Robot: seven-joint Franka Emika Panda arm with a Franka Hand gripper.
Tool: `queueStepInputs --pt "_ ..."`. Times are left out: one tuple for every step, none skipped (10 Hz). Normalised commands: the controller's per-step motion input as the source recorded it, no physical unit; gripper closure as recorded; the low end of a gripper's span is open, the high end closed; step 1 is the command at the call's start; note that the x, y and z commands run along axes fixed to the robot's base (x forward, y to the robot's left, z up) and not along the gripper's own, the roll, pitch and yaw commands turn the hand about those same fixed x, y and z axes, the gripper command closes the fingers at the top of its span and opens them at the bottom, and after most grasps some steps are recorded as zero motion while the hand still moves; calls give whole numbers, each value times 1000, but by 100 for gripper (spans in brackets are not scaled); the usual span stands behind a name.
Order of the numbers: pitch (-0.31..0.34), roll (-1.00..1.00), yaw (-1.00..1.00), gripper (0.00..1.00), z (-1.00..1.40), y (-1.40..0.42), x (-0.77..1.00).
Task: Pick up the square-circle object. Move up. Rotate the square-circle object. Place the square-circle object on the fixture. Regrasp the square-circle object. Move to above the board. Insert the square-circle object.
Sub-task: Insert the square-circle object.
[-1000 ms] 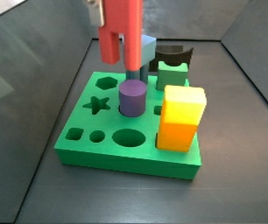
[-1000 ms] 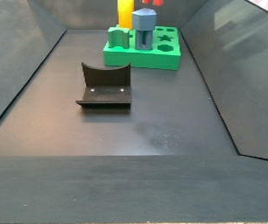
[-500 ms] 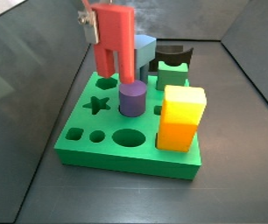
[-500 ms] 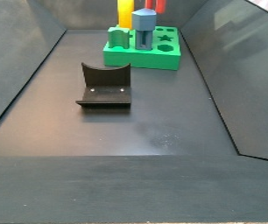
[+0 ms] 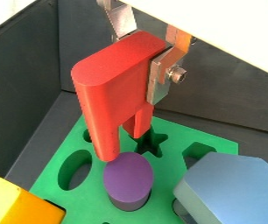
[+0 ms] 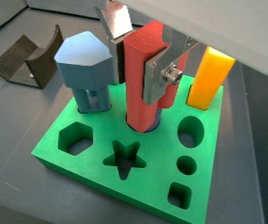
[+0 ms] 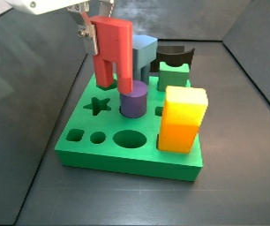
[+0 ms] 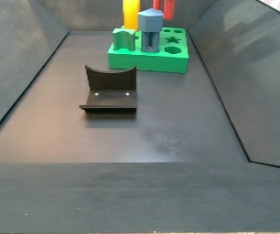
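The square-circle object is a slim red block that hangs upright with its narrower stepped end down. My gripper is shut on its upper part; in both wrist views the silver fingers clamp its sides. Its lower end is close above the back of the bright green board, between the hexagon hole and the purple cylinder. I cannot tell whether it touches the board. The fixture stands empty on the floor behind the board and also shows in a wrist view.
A yellow block and a blue-grey peg stand in the board next to the purple cylinder. A star hole and several round and oval holes are open. Grey walls enclose the floor.
The gripper has carried the red object lower, toward the board. Nothing else has moved.
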Motion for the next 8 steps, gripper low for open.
queueStepInputs --pt "11 63 80 100 0 -106 54" --pt "14 37 103 100 0 -80 83" --pt "0 33 131 100 -34 -120 20" --pt "99 16 169 100 -51 -303 640" --pt "57 91 0 100 -89 -197 257" --pt "0 104 149 100 -300 -77 -346" --pt "0 150 163 100 -331 -57 -369" --pt "0 151 214 100 -337 0 -351"
